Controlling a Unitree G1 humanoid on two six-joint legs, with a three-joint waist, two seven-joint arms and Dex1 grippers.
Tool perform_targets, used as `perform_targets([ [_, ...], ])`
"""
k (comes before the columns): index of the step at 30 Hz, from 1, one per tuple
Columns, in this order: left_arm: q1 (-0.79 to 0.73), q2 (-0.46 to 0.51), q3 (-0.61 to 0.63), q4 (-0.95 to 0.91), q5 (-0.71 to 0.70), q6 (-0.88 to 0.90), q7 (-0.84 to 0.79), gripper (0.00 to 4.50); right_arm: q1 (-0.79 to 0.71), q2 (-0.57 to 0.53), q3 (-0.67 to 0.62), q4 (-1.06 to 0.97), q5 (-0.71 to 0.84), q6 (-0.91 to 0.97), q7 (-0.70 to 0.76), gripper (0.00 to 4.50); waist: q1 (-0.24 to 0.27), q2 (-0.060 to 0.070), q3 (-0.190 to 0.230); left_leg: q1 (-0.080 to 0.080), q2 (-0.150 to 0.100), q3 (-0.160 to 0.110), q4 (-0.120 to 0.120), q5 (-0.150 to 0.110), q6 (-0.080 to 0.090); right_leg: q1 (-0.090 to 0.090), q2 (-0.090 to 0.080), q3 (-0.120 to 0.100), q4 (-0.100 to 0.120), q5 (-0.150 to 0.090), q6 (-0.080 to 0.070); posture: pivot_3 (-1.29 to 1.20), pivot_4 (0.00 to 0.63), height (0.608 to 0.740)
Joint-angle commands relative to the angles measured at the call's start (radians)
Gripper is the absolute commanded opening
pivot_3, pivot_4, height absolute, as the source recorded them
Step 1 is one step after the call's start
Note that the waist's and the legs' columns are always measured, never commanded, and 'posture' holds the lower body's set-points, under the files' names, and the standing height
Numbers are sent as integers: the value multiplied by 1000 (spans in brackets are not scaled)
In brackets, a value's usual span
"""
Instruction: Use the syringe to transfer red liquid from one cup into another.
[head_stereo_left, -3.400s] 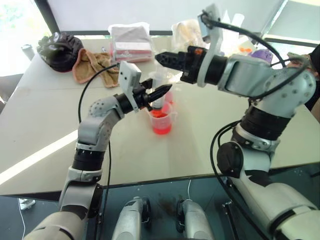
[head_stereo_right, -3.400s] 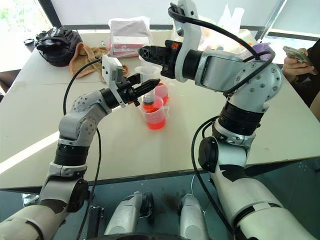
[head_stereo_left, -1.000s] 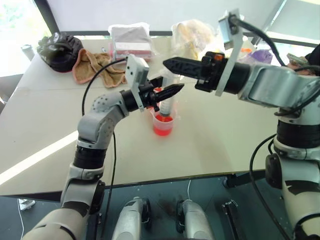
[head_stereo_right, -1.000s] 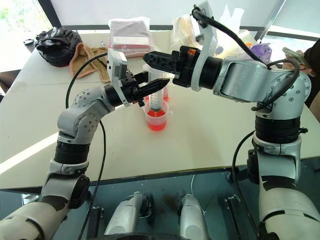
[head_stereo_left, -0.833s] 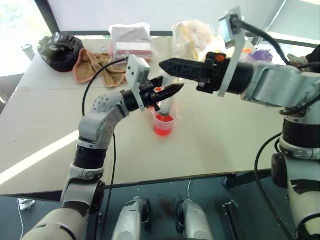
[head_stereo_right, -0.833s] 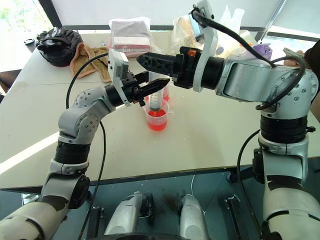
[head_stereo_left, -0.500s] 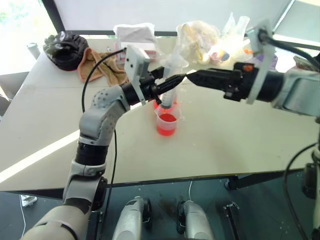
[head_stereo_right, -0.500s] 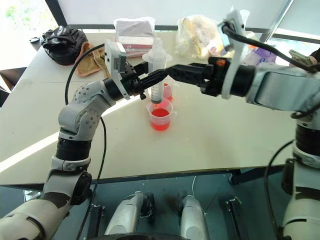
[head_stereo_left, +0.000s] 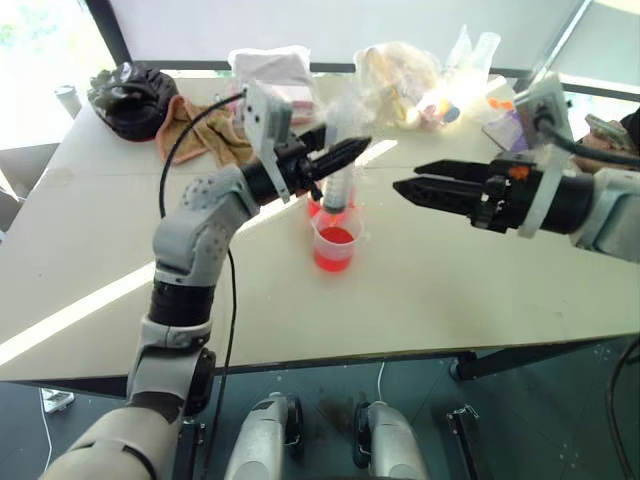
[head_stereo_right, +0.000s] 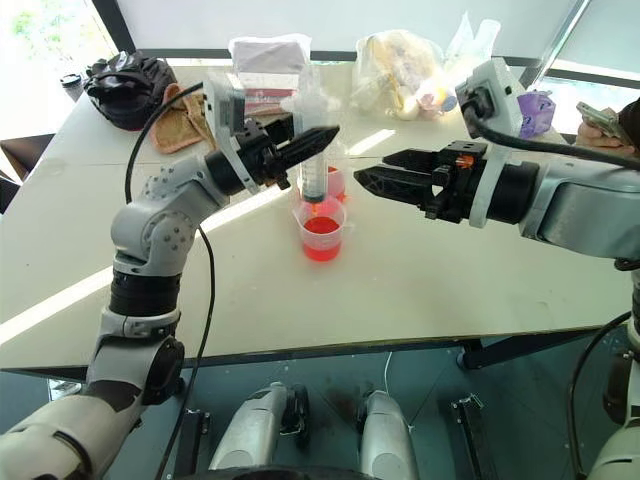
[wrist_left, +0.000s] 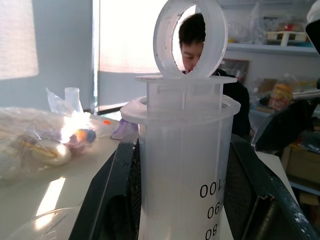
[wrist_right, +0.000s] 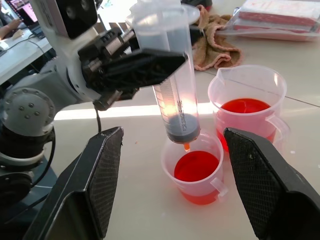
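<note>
Syringe: rigid, light, slick plastic; left hand clamps barrel near its top; right hand spread, empty, beside it.

Strong daylight pours through the windows behind the table, blowing them out to white. A bright sunlit band slants across the table toward its left edge. Backlight glows through the syringe, whose barrel is sharp at close range.
</note>
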Motion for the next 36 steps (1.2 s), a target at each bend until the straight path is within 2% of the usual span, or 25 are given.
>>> perform_targets([
  [1,-124,8,105,40,-81,122,121,1530,7,4,-17,-11,-39,-23,19,3328,-1,0,0,0,0,0,0,0,0,0,0,0,0,0,0,0,150,740],
  [5,-262,26,240,168,-149,272,303,1530,13,22,-8,-11,-50,-30,13,3328,-2,0,0,0,0,0,0,0,0,0,0,0,0,0,1,0,150,740],
  [8,-349,57,317,311,-145,360,445,1530,19,37,6,-2,-58,-27,-7,3328,-2,0,0,0,0,0,0,0,0,0,1,0,1,0,2,0,150,740],
  [12,-434,158,249,505,-11,535,566,1530,19,61,20,17,-60,-26,-38,3328,-2,0,0,1,0,0,0,0,0,1,1,0,1,1,3,0,150,740],
  [16,-490,181,174,607,80,685,627,1530,14,73,29,32,-76,-20,-59,3328,2,-1,1,0,-1,0,0,0,0,1,1,-1,0,1,3,0,150,740],
  [19,-499,178,122,603,130,728,633,1530,-2,80,39,39,-88,-13,-63,3328,-1,-2,1,0,-1,0,0,0,-1,1,0,-1,0,1,3,0,150,740],
  [22,-509,193,-21,616,187,850,596,1530,-25,74,47,43,-104,3,-46,3328,-3,-2,1,0,-1,0,0,-2,-3,0,0,-1,0,1,3,0,150,740],
  [27,-499,205,-164,626,246,961,560,1530,-79,14,68,-10,-181,59,130,3328,-5,-1,1,0,0,0,-2,-1,-4,-2,0,-1,1,1,3,0,150,740],
  [30,-492,212,-263,604,290,1008,562,1530,-118,22,87,16,-202,82,156,3328,-5,-1,1,-1,0,0,-2,-1,-5,-3,0,0,1,1,3,0,150,740],
  [34,-512,191,-250,669,357,1014,594,1530,-128,26,97,10,-250,101,215,3328,-2,-1,1,-1,0,0,-2,-2,-5,-5,-2,0,1,1,2,0,150,740],
  [36,-511,166,-203,710,394,989,628,1530,-125,34,99,4,-268,105,231,3328,-2,-1,1,-1,0,0,-2,-2,-5,-6,-2,1,0,1,2,0,150,740],
])
